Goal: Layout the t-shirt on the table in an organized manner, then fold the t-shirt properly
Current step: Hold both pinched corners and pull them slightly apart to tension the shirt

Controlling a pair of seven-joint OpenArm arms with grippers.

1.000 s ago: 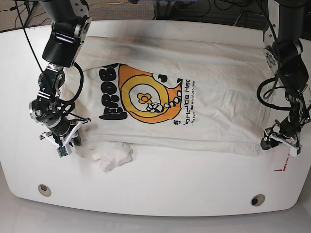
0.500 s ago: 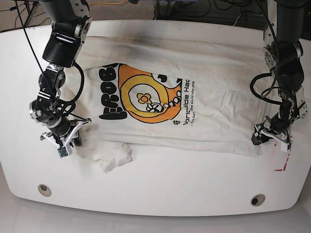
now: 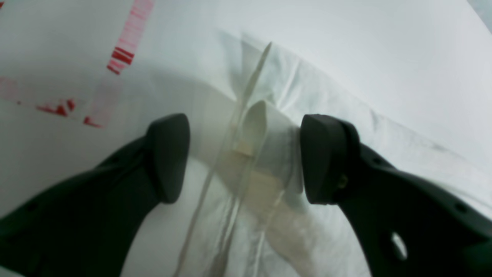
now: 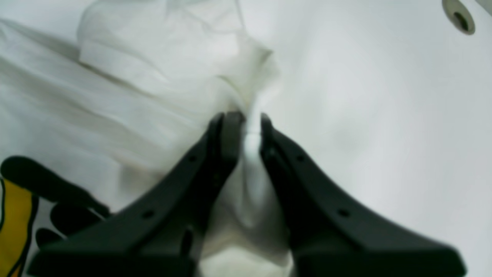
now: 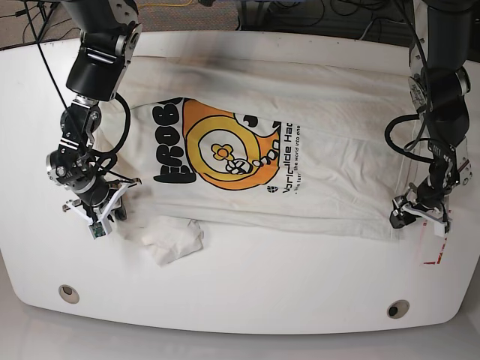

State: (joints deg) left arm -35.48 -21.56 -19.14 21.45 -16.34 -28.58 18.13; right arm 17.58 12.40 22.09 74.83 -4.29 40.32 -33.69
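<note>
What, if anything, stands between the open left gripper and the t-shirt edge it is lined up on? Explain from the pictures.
Nothing visible does. In the left wrist view the left gripper is open, its jaws set either side of a raised fold at the edge of the t-shirt, with only bare table and red tape nearby.

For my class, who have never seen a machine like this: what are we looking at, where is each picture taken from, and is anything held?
It is a robot with two arms. One picture looks down from above; the other two come from cameras on the wrists, looking along each tool. A white t-shirt with an orange cartoon print lies spread on a white table. The right tool, at the overhead picture's left, is shut on a pinch of t-shirt cloth near a sleeve. The left tool stands open astride the t-shirt's corner near red tape, gripping nothing yet.
</note>
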